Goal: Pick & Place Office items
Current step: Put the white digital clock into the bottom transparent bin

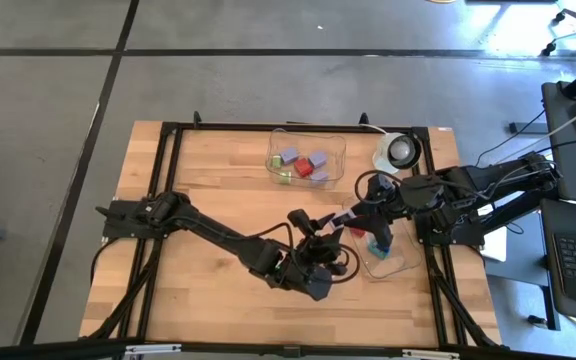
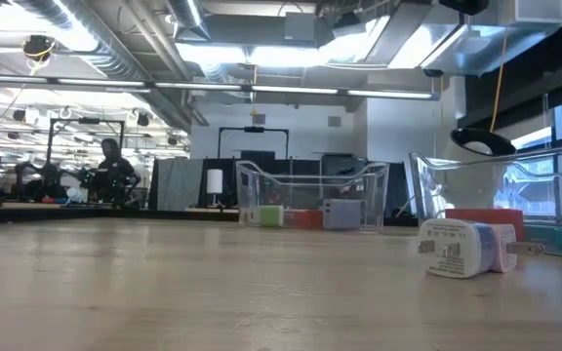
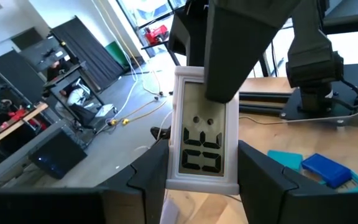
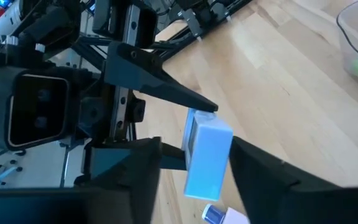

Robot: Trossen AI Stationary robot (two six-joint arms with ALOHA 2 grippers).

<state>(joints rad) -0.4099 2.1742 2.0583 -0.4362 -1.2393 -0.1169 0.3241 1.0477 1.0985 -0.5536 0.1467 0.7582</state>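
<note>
A small white digital clock [image 3: 204, 155] with a grey display hangs in the air between both grippers, above the table's right half [image 1: 347, 216]. My left gripper [image 3: 202, 149] comes from the near side [image 1: 323, 240] and is shut on it. My right gripper [image 4: 196, 146] reaches in from the right [image 1: 360, 215], open, with its fingers on either side of the clock's [image 4: 209, 155] other end. Blue [image 3: 325, 169] and teal [image 3: 284, 160] pieces lie in the near tub [image 1: 393, 265]. Lavender, red and green pieces lie in the far tub [image 1: 338, 145]. My left gripper pinches the clock between its two fingers [image 3: 154, 177], one on each long side edge [image 3: 170, 168], at the end below the digits. The clock is lifted clear of the table. My right gripper has one finger [image 4: 260, 174] against the clock's broad face [image 4: 225, 149]. A gap shows between its other finger [image 4: 138, 177] and the clock.
A round white-and-black object [image 1: 398, 150] sits by the far right corner. A white labelled block [image 2: 461, 249] lies on the wood near the right tub. The table's left half [image 1: 168, 160] holds only my left arm. People and desks show in the room beyond.
</note>
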